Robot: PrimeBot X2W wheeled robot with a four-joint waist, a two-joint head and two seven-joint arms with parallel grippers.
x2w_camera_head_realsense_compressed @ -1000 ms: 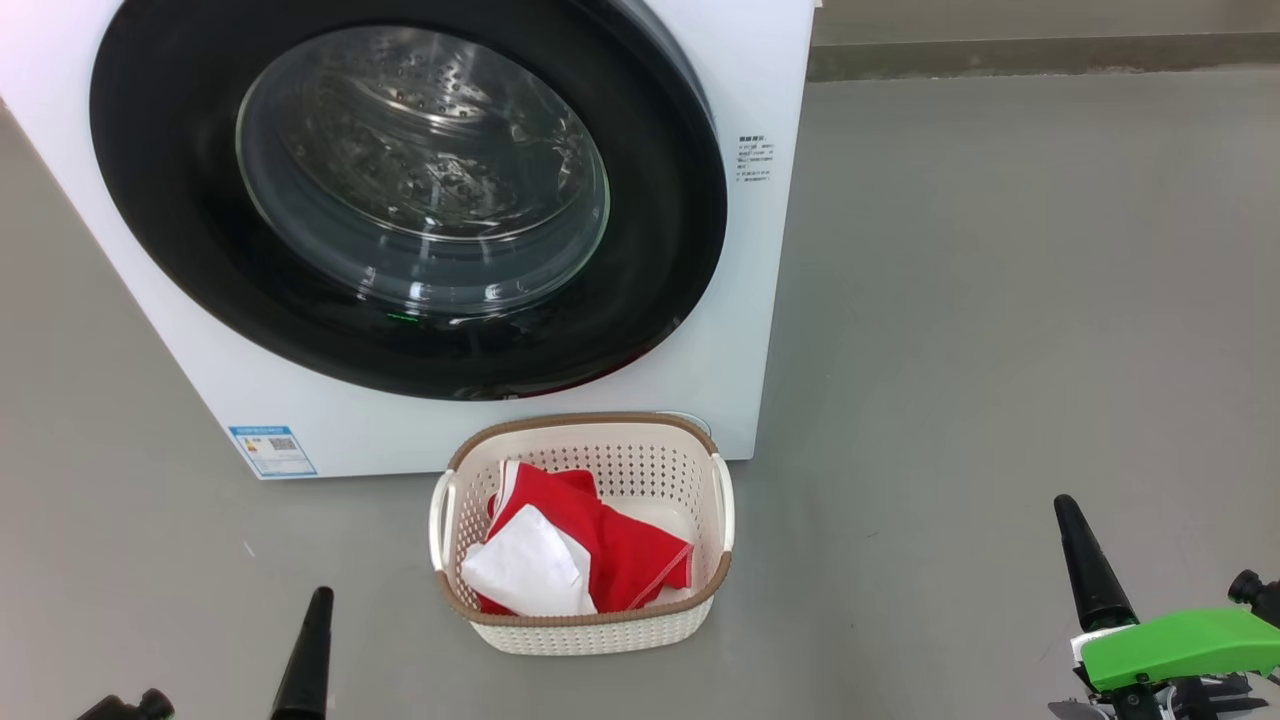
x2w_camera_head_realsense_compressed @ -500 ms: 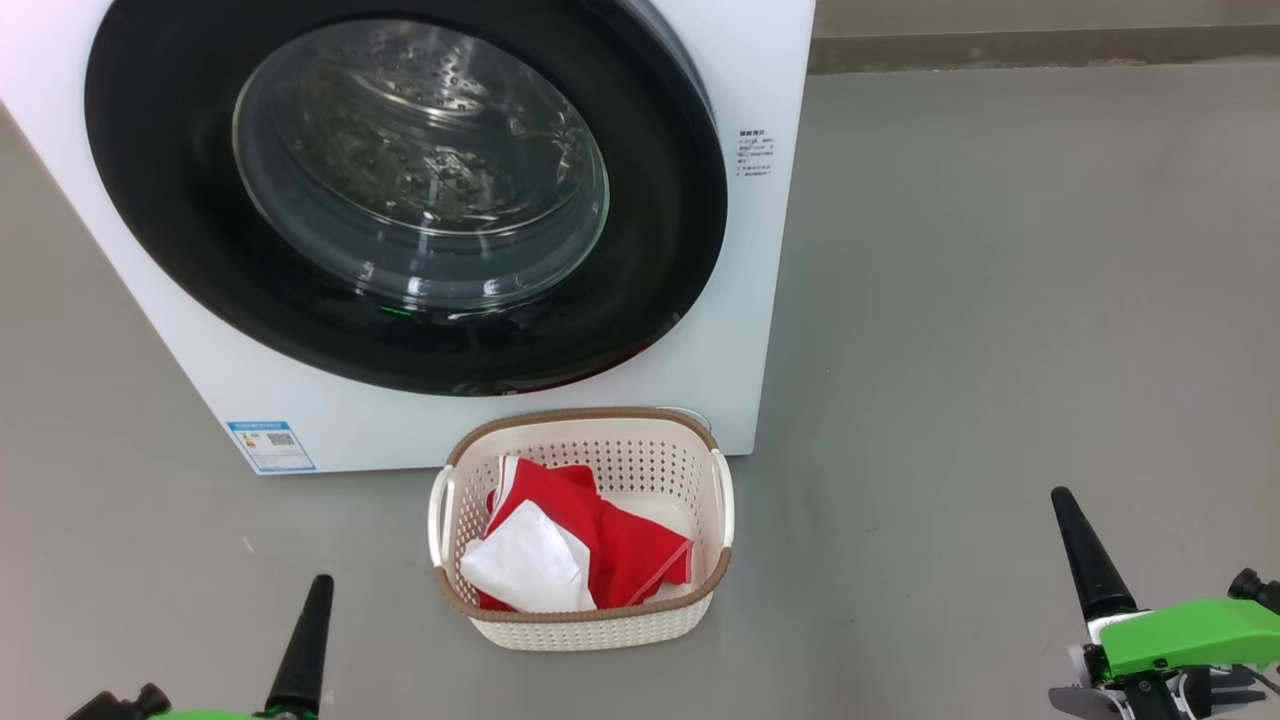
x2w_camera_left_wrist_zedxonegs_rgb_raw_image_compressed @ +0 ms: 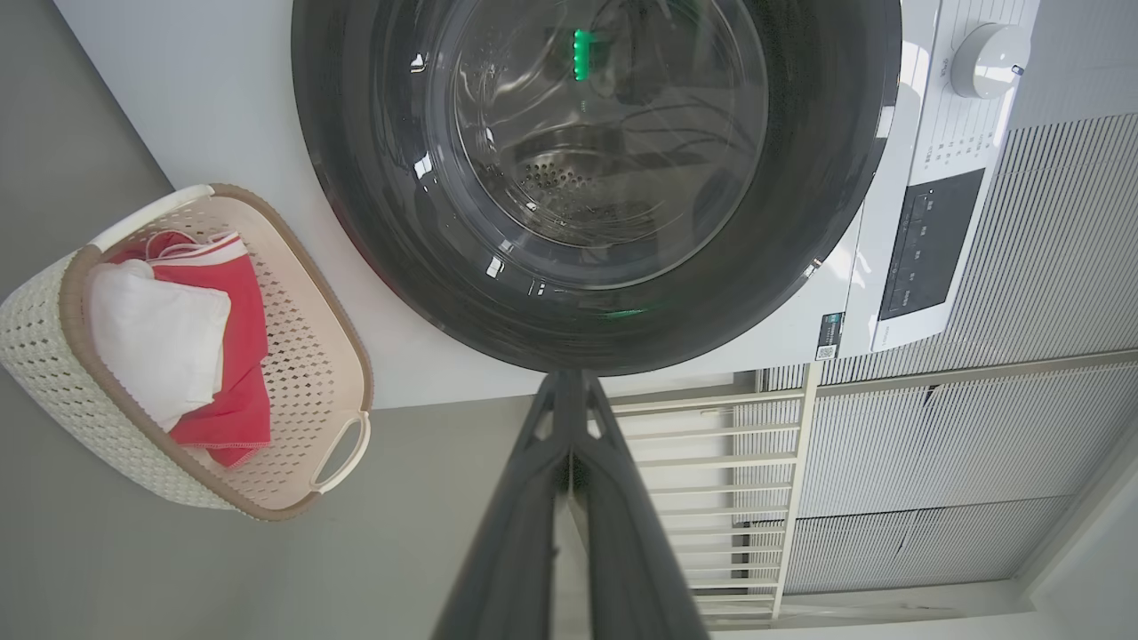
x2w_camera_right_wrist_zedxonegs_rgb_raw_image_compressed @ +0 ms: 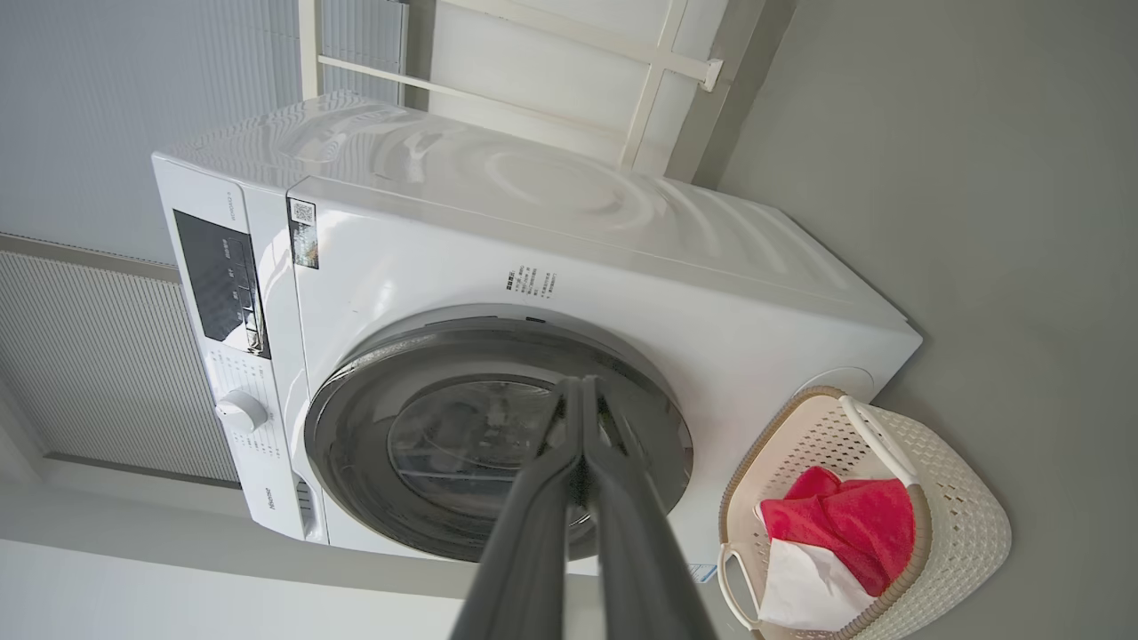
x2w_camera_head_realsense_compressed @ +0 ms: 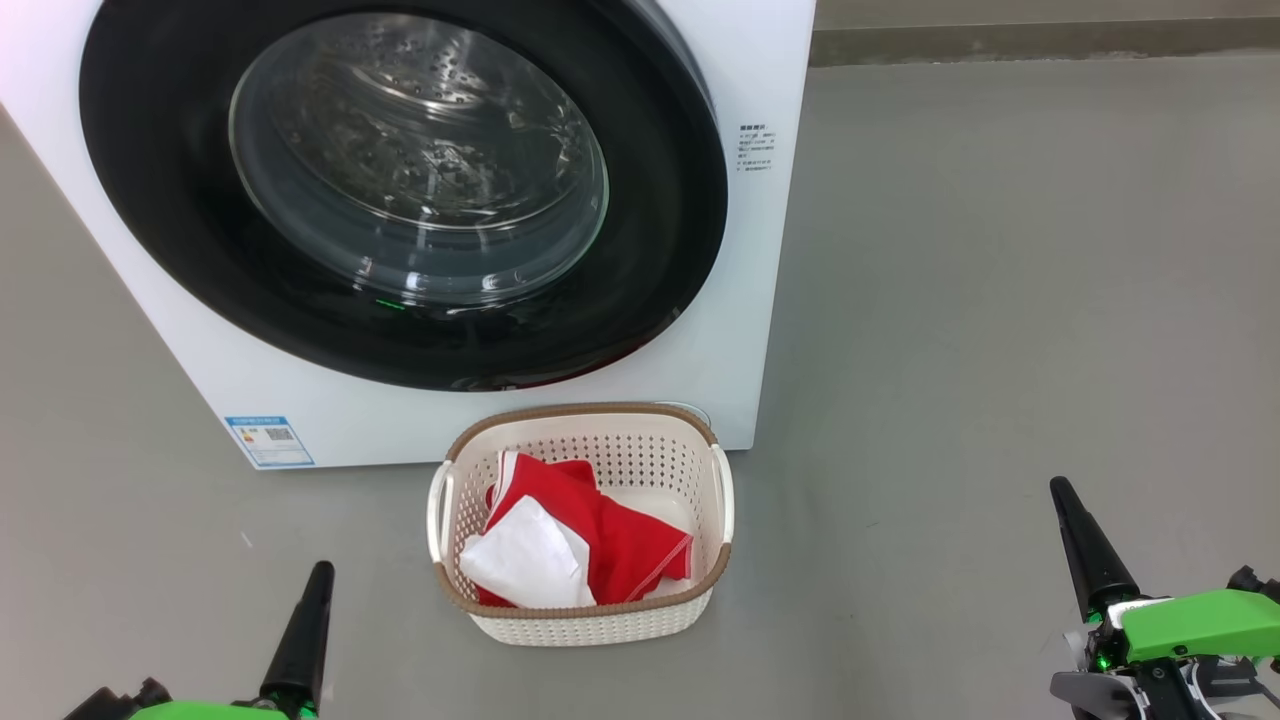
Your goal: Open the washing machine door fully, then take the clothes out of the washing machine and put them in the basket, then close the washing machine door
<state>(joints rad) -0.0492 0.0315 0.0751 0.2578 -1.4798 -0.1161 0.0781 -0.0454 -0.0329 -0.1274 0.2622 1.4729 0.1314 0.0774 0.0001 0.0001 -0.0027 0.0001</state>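
Floor: grey floor [x2w_camera_head_realsense_compressed: 1000, 300] is spreading around everything, with a wall strip running along the top edge.
Cut off: washing machine [x2w_camera_head_realsense_compressed: 745, 300] is getting cropped at the top and left in the head view; control panel [x2w_camera_right_wrist_zedxonegs_rgb_raw_image_compressed: 218, 284] and knob [x2w_camera_right_wrist_zedxonegs_rgb_raw_image_compressed: 242, 412] are showing in the right wrist view.
Hard to read: blue label [x2w_camera_head_realsense_compressed: 268, 441] and printed note [x2w_camera_head_realsense_compressed: 757, 148] are coming out too tiny to read.
Door: washing machine door [x2w_camera_head_realsense_compressed: 150, 230] is sitting closed against the front, glass glaring (drum holes showing through, contents hard to judge).
Basket: basket [x2w_camera_head_realsense_compressed: 585, 625] is standing on the floor just in front of the machine's lower right corner.
Basket contents: clothes [x2w_camera_head_realsense_compressed: 625, 555] are lying bunched inside, red with a white panel on top, and the lower folds are hiding underneath.
Left gripper: left gripper [x2w_camera_head_realsense_compressed: 321, 572] is hovering low, left of the basket, fingers pressing together, gripping nothing.
Right gripper: right gripper [x2w_camera_head_realsense_compressed: 1058, 490] is hovering well right of the basket, fingers pressing together, empty; the frame edge is cutting its body.
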